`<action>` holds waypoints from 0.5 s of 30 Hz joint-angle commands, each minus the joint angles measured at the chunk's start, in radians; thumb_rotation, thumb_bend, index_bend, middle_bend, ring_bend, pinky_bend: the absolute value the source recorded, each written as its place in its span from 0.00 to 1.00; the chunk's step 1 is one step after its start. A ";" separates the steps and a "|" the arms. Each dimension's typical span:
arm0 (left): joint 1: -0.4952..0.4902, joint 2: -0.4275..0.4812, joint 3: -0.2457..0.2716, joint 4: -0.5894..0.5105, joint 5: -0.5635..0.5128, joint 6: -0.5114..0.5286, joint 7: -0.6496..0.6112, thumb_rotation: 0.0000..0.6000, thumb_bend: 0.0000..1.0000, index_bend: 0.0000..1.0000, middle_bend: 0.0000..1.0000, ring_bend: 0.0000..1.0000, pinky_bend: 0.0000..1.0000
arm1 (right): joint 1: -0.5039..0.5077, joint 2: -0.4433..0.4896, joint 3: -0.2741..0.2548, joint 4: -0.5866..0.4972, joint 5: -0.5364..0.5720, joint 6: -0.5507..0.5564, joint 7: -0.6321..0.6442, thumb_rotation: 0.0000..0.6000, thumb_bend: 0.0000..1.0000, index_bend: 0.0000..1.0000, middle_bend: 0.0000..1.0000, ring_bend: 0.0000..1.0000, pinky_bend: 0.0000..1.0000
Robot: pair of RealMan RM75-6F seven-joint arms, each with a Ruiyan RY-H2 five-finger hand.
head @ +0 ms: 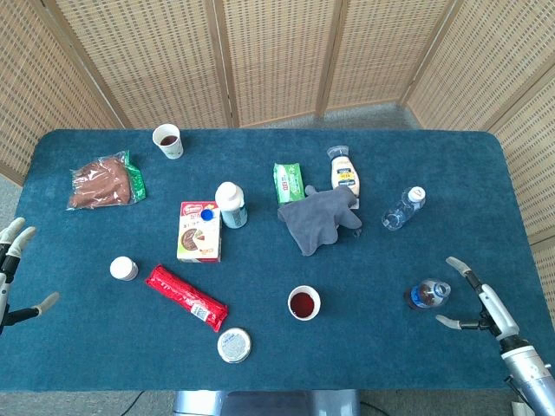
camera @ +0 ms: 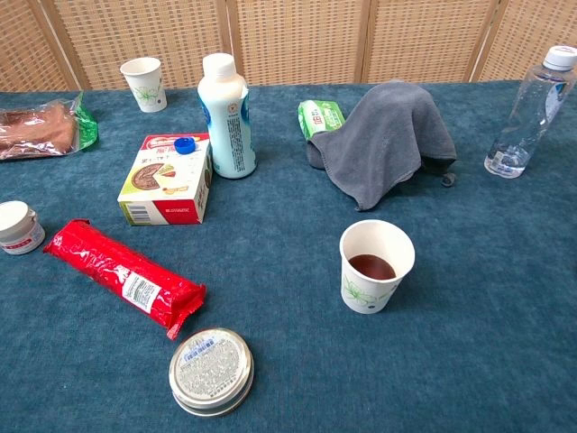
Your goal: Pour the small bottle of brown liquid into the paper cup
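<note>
Now, with your right hand (head: 482,305) spread wide and empty just beside the small clear brown-liquid bottle (head: 427,294), well right of the white paper cup (head: 304,302), wrap its body squarely before lifting

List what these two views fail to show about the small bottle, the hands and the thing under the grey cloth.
- Small bottle: out of frame in the chest view.
- Right hand: head view only, arm cut by the frame corner.
- Left hand: cut by the left edge in the head view.
- White squeeze bottle: hidden by the grey cloth in the chest view.
</note>
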 commanded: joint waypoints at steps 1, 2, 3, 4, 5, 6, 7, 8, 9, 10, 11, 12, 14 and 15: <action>0.000 0.000 0.000 0.000 0.001 0.000 0.001 1.00 0.19 0.00 0.00 0.00 0.00 | 0.001 -0.019 0.006 0.012 0.007 0.006 0.014 1.00 0.03 0.00 0.00 0.00 0.00; 0.000 0.000 0.001 0.000 0.001 0.001 0.002 1.00 0.19 0.00 0.00 0.00 0.00 | 0.000 -0.027 0.009 0.015 0.009 0.010 0.021 1.00 0.03 0.00 0.00 0.00 0.00; 0.000 -0.001 0.001 -0.001 0.000 0.001 0.004 1.00 0.19 0.00 0.00 0.00 0.00 | -0.001 -0.037 0.011 0.020 0.011 0.017 0.032 1.00 0.03 0.00 0.00 0.00 0.00; 0.000 -0.001 0.001 -0.001 0.000 0.001 0.004 1.00 0.19 0.00 0.00 0.00 0.00 | -0.002 -0.044 0.013 0.024 0.011 0.022 0.040 1.00 0.04 0.00 0.00 0.00 0.00; 0.000 -0.001 0.001 -0.001 0.000 0.001 0.004 1.00 0.19 0.00 0.00 0.00 0.00 | -0.002 -0.052 0.014 0.030 0.012 0.026 0.046 1.00 0.04 0.00 0.00 0.00 0.00; 0.000 -0.001 0.001 -0.001 0.000 0.001 0.004 1.00 0.19 0.00 0.00 0.00 0.00 | -0.003 -0.061 0.016 0.038 0.013 0.030 0.052 1.00 0.04 0.00 0.00 0.00 0.00; 0.000 -0.001 0.001 -0.001 0.000 0.000 0.004 1.00 0.19 0.00 0.00 0.00 0.00 | -0.003 -0.068 0.016 0.045 0.013 0.033 0.055 1.00 0.04 0.00 0.00 0.00 0.00; 0.000 0.000 0.001 -0.001 0.000 0.000 0.003 1.00 0.19 0.00 0.00 0.00 0.00 | -0.003 -0.073 0.017 0.051 0.014 0.034 0.059 1.00 0.05 0.00 0.00 0.00 0.00; 0.000 -0.001 0.000 -0.001 -0.001 -0.001 0.003 1.00 0.19 0.00 0.00 0.00 0.00 | -0.003 -0.080 0.017 0.058 0.015 0.035 0.063 1.00 0.04 0.00 0.00 0.00 0.00; 0.000 0.000 0.000 -0.001 -0.002 -0.001 0.003 1.00 0.19 0.00 0.00 0.00 0.00 | -0.003 -0.084 0.017 0.064 0.015 0.035 0.065 1.00 0.04 0.00 0.00 0.00 0.00; -0.001 0.000 0.000 0.000 -0.003 -0.002 0.003 1.00 0.19 0.00 0.00 0.00 0.00 | -0.003 -0.089 0.017 0.069 0.015 0.035 0.067 1.00 0.04 0.00 0.00 0.00 0.00; -0.001 0.000 0.000 0.000 -0.003 -0.002 0.003 1.00 0.19 0.00 0.00 0.00 0.00 | -0.002 -0.095 0.015 0.076 0.015 0.033 0.069 1.00 0.05 0.00 0.00 0.00 0.00; -0.001 0.000 0.000 0.000 -0.003 -0.003 0.003 1.00 0.19 0.00 0.00 0.00 0.00 | -0.001 -0.104 0.013 0.087 0.015 0.027 0.070 1.00 0.06 0.00 0.00 0.00 0.00; -0.001 0.000 0.000 0.000 -0.003 -0.003 0.003 1.00 0.19 0.00 0.00 0.00 0.00 | -0.001 -0.111 0.012 0.095 0.017 0.022 0.072 1.00 0.06 0.00 0.00 0.00 0.00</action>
